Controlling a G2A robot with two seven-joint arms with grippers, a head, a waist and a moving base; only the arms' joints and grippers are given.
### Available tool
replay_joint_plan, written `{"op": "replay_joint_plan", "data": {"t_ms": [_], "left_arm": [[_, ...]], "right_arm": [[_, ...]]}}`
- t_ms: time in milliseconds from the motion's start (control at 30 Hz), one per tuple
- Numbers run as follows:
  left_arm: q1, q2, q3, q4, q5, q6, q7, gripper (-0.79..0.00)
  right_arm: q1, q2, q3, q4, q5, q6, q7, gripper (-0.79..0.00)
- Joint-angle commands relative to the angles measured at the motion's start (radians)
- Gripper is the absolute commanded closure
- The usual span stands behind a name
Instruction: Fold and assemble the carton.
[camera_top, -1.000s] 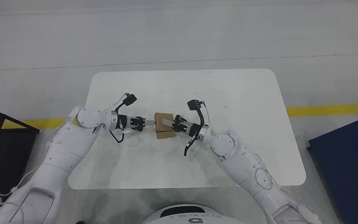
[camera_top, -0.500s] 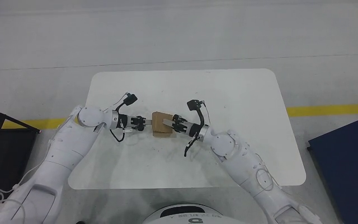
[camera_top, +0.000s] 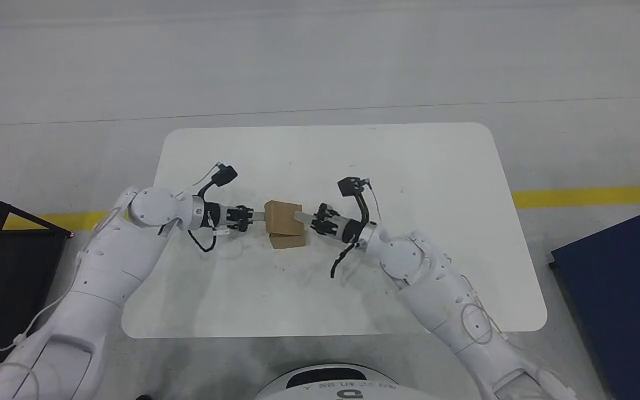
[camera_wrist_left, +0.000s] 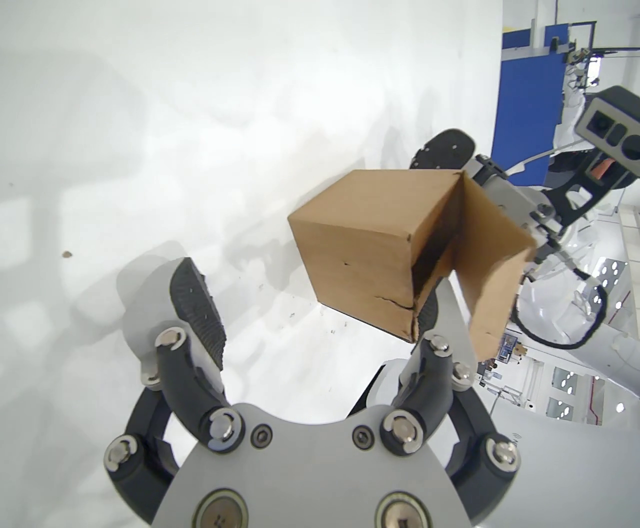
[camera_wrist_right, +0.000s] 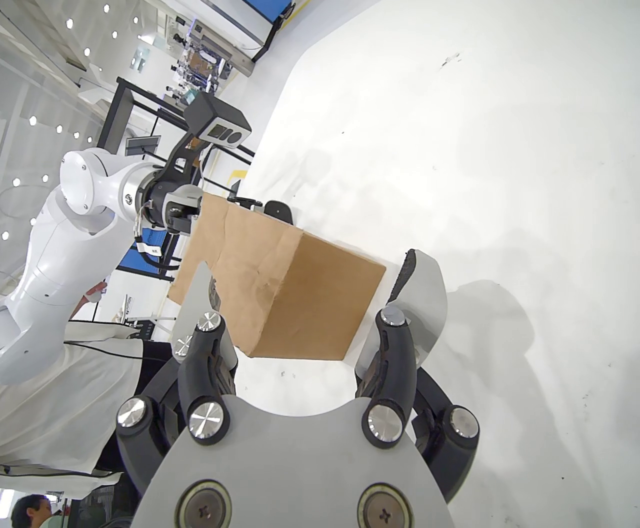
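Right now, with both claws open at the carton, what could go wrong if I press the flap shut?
The carton has a small split at one corner, next to the finger of the left claw tucked behind the loose flap; pressing there may tear it further. Neither the left nor the right claw grips the carton, so a one-sided push could slide or tip it on the table.

Seen from above, left arm bent and extended inward, right arm mirrored opposite, wrists pointed at each other, left gripper spread wide, right gripper likewise parted, tips set near, not touching.
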Motion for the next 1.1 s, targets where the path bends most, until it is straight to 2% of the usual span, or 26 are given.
{"op": "replay_joint_plan", "data": {"t_ms": [0, 167, 267, 333, 533, 567, 600, 633, 733, 767, 1067], "left_arm": [[0.002, 0.002, -0.002, -0.013, 0.011, 0.008, -0.009, -0.785], [-0.002, 0.004, 0.013, -0.060, 0.067, 0.056, -0.021, -0.785], [-0.008, 0.001, 0.026, -0.080, 0.090, 0.094, -0.020, -0.754], [-0.011, -0.001, 0.033, -0.087, 0.098, 0.110, -0.019, -0.727], [-0.038, -0.010, 0.071, -0.099, 0.159, 0.179, -0.030, -0.579], [-0.044, -0.012, 0.078, -0.101, 0.165, 0.191, -0.037, -0.523], [-0.049, -0.013, 0.084, -0.102, 0.173, 0.200, -0.043, -0.388], [-0.056, -0.014, 0.089, -0.104, 0.185, 0.207, -0.049, -0.345], [-0.066, -0.016, 0.096, -0.111, 0.199, 0.221, -0.057, -0.114], [-0.069, -0.016, 0.095, -0.115, 0.204, 0.223, -0.059, 0.000], [-0.062, -0.005, 0.080, -0.179, 0.269, 0.263, -0.064, 0.000]], "right_arm": [[0.002, 0.000, -0.004, 0.002, -0.005, 0.003, 0.000, -0.650], [0.005, 0.000, -0.011, 0.003, -0.023, 0.015, -0.004, -0.650], [0.003, 0.000, -0.014, 0.000, -0.031, 0.021, -0.007, -0.650], [0.001, 0.001, -0.015, -0.002, -0.035, 0.023, -0.010, -0.650], [-0.005, 0.002, -0.018, -0.007, -0.045, 0.029, -0.013, -0.637], [-0.007, 0.003, -0.019, -0.010, -0.046, 0.031, -0.013, -0.637], [-0.008, 0.003, -0.019, -0.013, -0.049, 0.032, -0.014, -0.640], [-0.010, 0.003, -0.020, -0.016, -0.052, 0.033, -0.013, -0.643], [-0.015, 0.005, -0.020, -0.028, -0.057, 0.036, -0.013, -0.650], [-0.017, 0.005, -0.020, -0.031, -0.058, 0.037, -0.013, -0.650], [-0.018, 0.006, -0.025, -0.034, -0.058, 0.035, -0.015, -0.674]]}}
